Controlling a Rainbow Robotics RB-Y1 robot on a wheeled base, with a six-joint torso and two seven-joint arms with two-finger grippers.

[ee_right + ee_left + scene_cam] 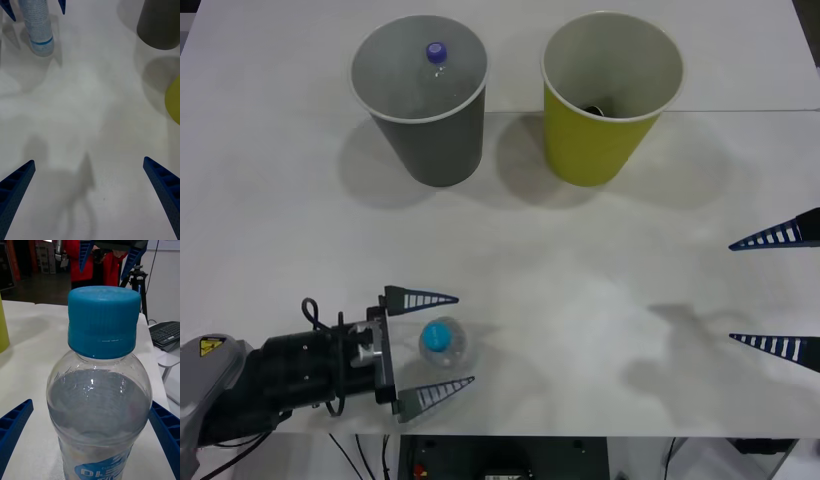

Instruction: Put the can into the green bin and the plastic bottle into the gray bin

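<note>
A: Starting with the front view, what do we have?

B: At lower left we see the left gripper (442, 342), its two blue ribbed fingers spread wide on either side of the plastic bottle (444, 342). The bottle stands upright on the white table (580, 300), clear and rounded, its cyan cap facing up at us. The fingers flank it with a gap on each side, so the claw is open, not clamped.

A: And the bins?

B: Both sit in the upper part of the frame, tall tapered cups with pale rims. The gray bin (430, 140) is upper left of centre; inside it we see a second bottle (437, 60) with a purple-blue cap. The green bin (595, 140) is just to its right, matte yellow-green outside, whitish inside, with something dark at the bottom that we cannot identify.

A: The other arm?

B: The right gripper (777, 292) is at the right edge, fingers well apart, holding nothing.

A: Right wrist view?

B: We see its fingers open at the bottom corners over bare table, the labelled bottle at upper left, the gray bin's wall at upper right.

A: Left wrist view?

B: The bottle's ridged cyan cap and clear shoulder sit mid-frame between the spread blue fingers.
</note>
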